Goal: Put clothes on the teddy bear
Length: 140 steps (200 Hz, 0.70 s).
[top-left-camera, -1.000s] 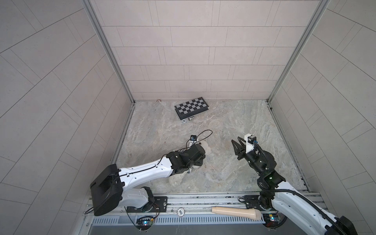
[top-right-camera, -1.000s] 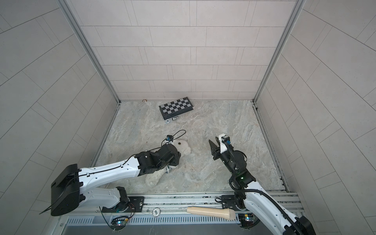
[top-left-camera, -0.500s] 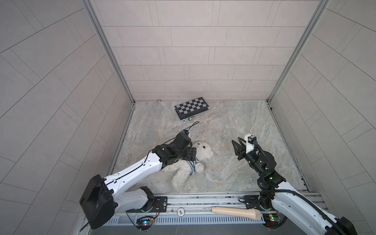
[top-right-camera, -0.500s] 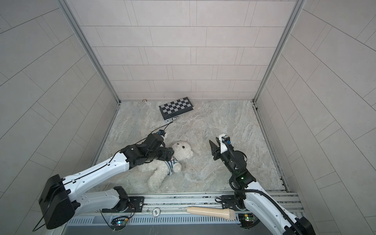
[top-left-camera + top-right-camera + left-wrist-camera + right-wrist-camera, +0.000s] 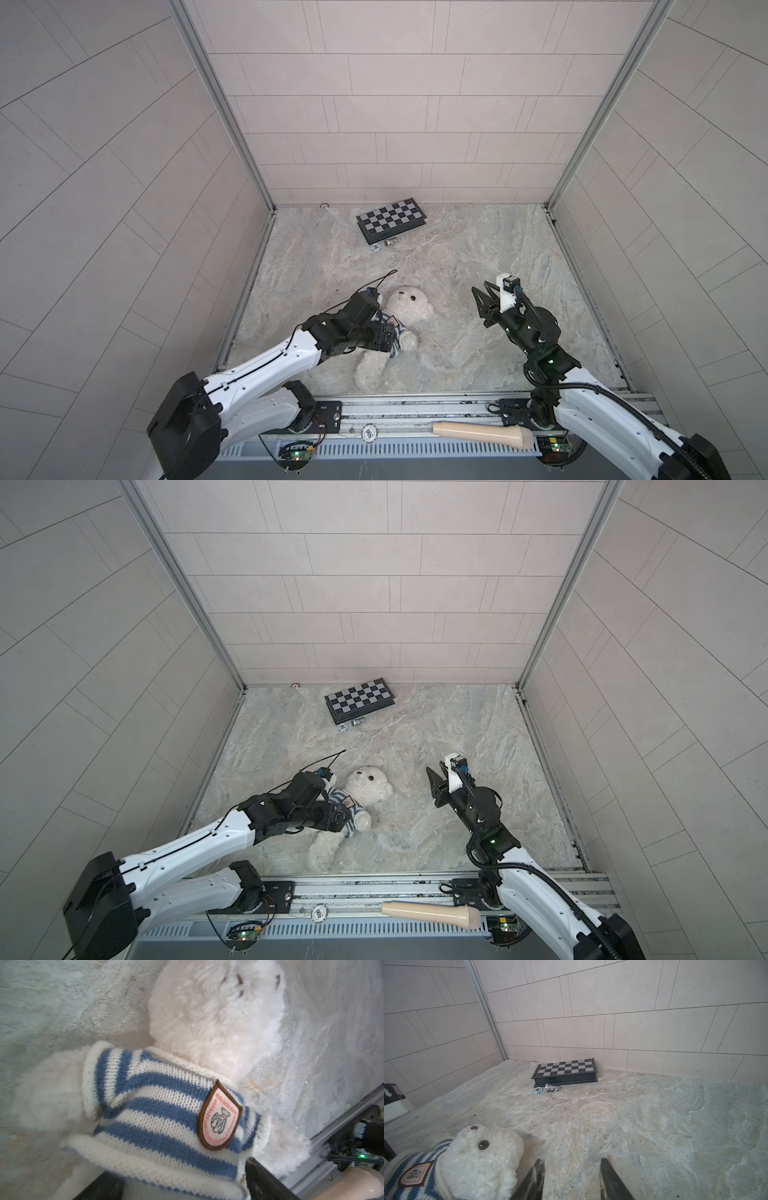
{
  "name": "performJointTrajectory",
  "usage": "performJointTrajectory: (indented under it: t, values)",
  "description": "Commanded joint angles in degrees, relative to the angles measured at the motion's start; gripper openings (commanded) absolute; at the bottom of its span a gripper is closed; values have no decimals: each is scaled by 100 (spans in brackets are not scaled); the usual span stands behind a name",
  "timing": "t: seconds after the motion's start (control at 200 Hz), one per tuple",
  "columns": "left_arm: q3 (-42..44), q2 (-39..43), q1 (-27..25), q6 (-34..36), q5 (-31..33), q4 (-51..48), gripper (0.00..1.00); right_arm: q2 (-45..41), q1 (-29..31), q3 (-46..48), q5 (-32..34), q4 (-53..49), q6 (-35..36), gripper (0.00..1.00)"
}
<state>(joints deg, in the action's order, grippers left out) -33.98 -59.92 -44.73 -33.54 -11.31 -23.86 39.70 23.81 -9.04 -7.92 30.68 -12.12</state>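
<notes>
The teddy bear (image 5: 409, 305) (image 5: 370, 785) lies on its back on the stone floor, head toward the back wall, with one leg reaching toward the front rail. It wears the blue-and-white striped shirt (image 5: 158, 1105) (image 5: 415, 1169) with a badge on the chest. My left gripper (image 5: 388, 338) (image 5: 340, 816) (image 5: 174, 1172) hangs over the bear's belly. Its jaws stand wide apart, one on each side of the shirt's hem, so it is open. My right gripper (image 5: 480, 287) (image 5: 434, 767) (image 5: 571, 1167) hovers to the right of the bear's head, open with only floor between its fingers.
A folded chessboard box (image 5: 392, 219) (image 5: 564, 1073) sits at the back wall. A silver chess piece (image 5: 552, 1087) and a poker chip (image 5: 537, 1090) lie in front of it. A beige handle (image 5: 482, 432) rests on the front rail. Tiled walls close three sides.
My left arm has swung toward the left, uncovering the bear's head and shirt. The right arm has not moved.
</notes>
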Motion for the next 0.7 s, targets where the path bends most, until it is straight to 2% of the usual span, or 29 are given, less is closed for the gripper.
performJointTrajectory:
  t: [0.0,0.135,0.28,0.571,0.696]
  values:
    - [212,120,-88,-484,-610,625,92,39,-26,-121,-32,299,-49,45]
    - [309,127,-218,-965,-942,1391,92,162,-31,-131,-49,413,-47,45]
    - [151,-260,-489,-1236,-963,1917,93,157,-26,-142,-60,400,-28,45]
    - [-53,-1213,-659,-1563,-943,3098,92,-356,-53,-84,39,-52,67,45]
    - [-244,-1499,-694,-1568,-952,3284,92,-562,-70,-63,72,-243,95,45]
